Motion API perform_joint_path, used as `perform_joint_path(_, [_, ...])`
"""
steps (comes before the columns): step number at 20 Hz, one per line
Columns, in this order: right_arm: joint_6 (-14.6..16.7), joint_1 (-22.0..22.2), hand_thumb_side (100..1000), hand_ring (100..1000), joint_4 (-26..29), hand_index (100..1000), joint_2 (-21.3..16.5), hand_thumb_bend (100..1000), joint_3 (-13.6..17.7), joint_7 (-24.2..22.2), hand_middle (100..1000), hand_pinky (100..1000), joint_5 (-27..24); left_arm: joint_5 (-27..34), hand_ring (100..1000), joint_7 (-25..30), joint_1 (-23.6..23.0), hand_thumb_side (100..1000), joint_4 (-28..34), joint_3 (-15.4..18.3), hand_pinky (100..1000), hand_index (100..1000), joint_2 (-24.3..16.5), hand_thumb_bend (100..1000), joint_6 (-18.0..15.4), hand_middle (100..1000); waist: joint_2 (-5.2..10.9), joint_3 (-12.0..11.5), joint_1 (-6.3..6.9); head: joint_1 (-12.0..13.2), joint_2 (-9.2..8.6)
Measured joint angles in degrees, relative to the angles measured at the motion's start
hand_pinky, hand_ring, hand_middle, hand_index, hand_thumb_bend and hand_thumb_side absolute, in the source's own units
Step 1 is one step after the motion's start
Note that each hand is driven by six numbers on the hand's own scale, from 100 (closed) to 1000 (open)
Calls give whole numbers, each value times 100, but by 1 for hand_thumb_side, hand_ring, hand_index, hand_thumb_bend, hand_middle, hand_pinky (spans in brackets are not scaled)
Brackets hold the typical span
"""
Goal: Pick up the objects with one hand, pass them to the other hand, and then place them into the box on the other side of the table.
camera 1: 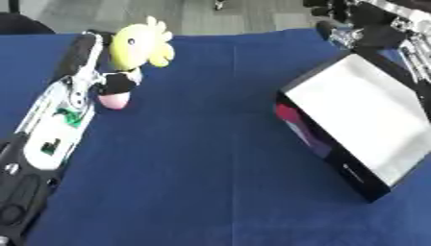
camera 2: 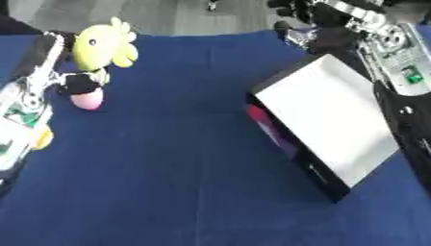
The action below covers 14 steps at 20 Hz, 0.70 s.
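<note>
The yellow plush toy (camera 1: 139,45) sits at the far left of the blue table (camera 1: 202,158), held up by the left hand (camera 1: 114,81), whose dark fingers are curled around its lower part. Just below the hand a pink rounded piece (camera 1: 114,100) shows (it cannot be made out whether this belongs to the toy). The box (camera 2: 324,122), black with a pale inside, lies tilted at the right side, well apart from the toy. The right hand (camera 2: 307,26) is at the far right, behind the box; its fingers are spread.
</note>
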<state>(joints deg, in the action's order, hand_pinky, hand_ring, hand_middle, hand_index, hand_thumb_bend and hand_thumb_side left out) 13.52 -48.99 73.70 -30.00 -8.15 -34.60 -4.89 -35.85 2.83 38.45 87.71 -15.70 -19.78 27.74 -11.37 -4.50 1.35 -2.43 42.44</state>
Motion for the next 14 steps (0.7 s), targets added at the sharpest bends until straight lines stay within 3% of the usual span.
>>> perform_joint_path(14, [296,-298,321,1000,-473,1000,376,100,-379,-309,1000,1000,637,-273,709,-791,-109,139,-43,-202,741,561,409,100,-467,520,0,-57,0,-109,34])
